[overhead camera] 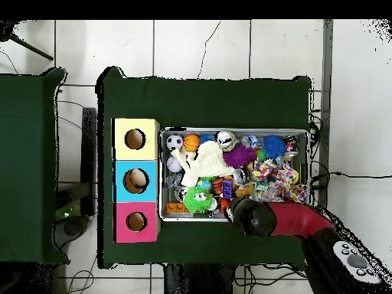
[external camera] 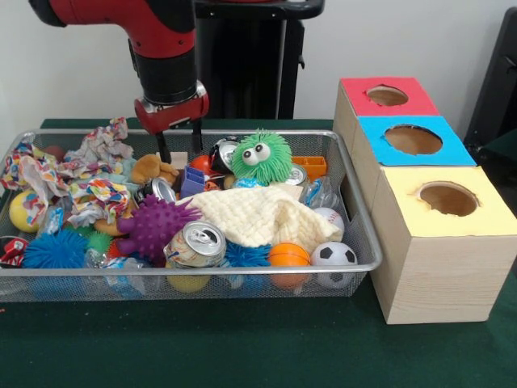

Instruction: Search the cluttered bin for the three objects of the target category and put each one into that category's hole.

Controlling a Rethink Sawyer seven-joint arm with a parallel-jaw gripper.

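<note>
The bin (external camera: 242, 269) of silver wire mesh is full of mixed things; it also shows in the overhead view (overhead camera: 230, 130). My gripper (external camera: 179, 145) hangs over the bin's back part, left of the middle, open and holding nothing. Its two black fingers (external camera: 164, 147) reach down to just above the clutter, beside a brown plush toy (external camera: 152, 168). The hole with the red surround (external camera: 387, 95) is on the farthest box at the right and appears empty. In the overhead view the arm's wrist (overhead camera: 254, 218) covers the gripper.
In the bin lie a green fuzzy toy with eyes (external camera: 260, 158), a cream cloth (external camera: 258, 214), a purple spiky ball (external camera: 153, 225), a crushed can (external camera: 196, 244), a small soccer ball (external camera: 334, 255) and crumpled, colourfully spotted material. Boxes with blue (external camera: 413, 139) and yellow (external camera: 448, 198) holes stand nearer.
</note>
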